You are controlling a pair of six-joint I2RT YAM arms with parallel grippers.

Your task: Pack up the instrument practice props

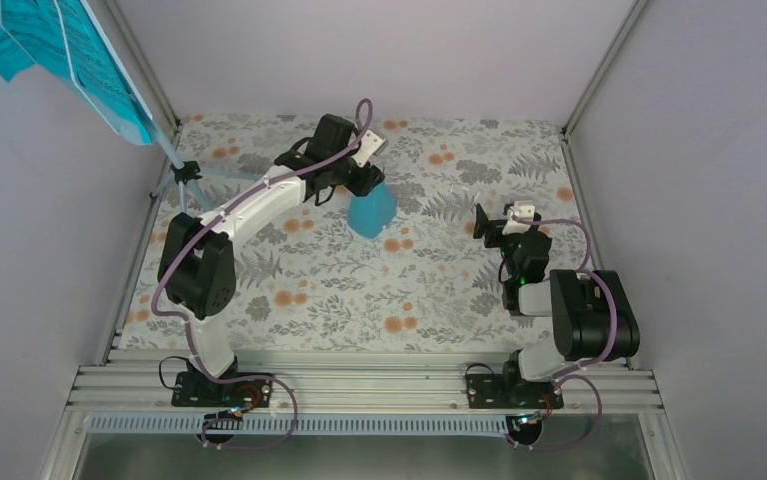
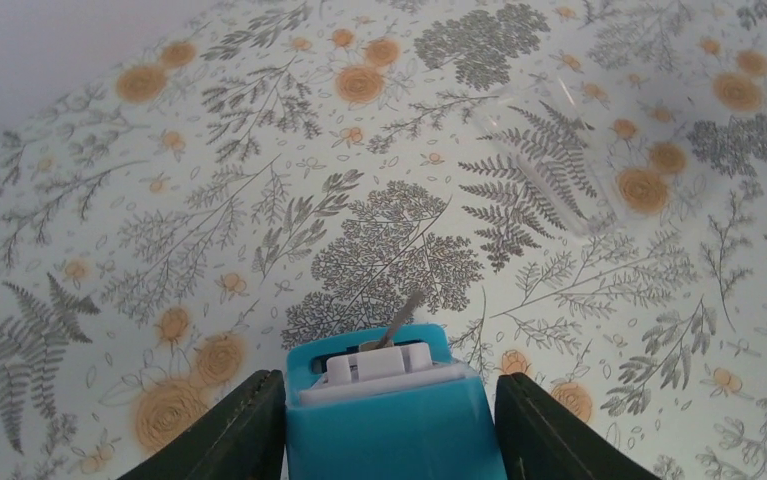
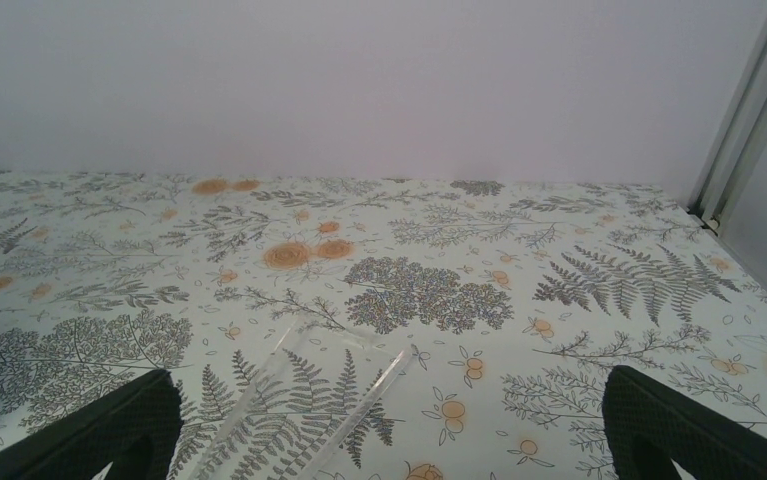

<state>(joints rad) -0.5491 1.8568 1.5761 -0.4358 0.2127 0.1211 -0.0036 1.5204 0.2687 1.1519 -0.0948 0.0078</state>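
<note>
1. Left gripper point(image 2: 389, 385): partly closed. Its two dark fingers point(image 2: 234, 435) lay against opposite sides of the metronome point(image 1: 371, 214), gripping it. Whether the metronome's base was resting on the table point(image 1: 309, 290) could not be told.

2. Metronome position: mid-table toward the far side, directly under the left wrist.
 - In the overhead view the body tapered. The narrow end lay beneath the gripper and the wide end pointed toward the near edge, so its long axis ran roughly far to near in that view.
 - In the left wrist view a plain turquoise face was turned toward the camera. A thin rod rose from the metronome's top, slanted up and to the right.

3. Right gripper point(image 3: 387, 380): jaws spread wide with nothing between them, held low over the right side of the table. A clear rectangular tray point(image 3: 299, 420) lay flat just ahead of it.

4. Music stand point(image 1: 164, 150): in the far left corner, well apart from the metronome.
 - Tripod legs were on the table.
 - The pole rose toward the overhead camera.
 - The turquoise pages point(image 1: 49, 40) sat on the tilted desk.
</note>
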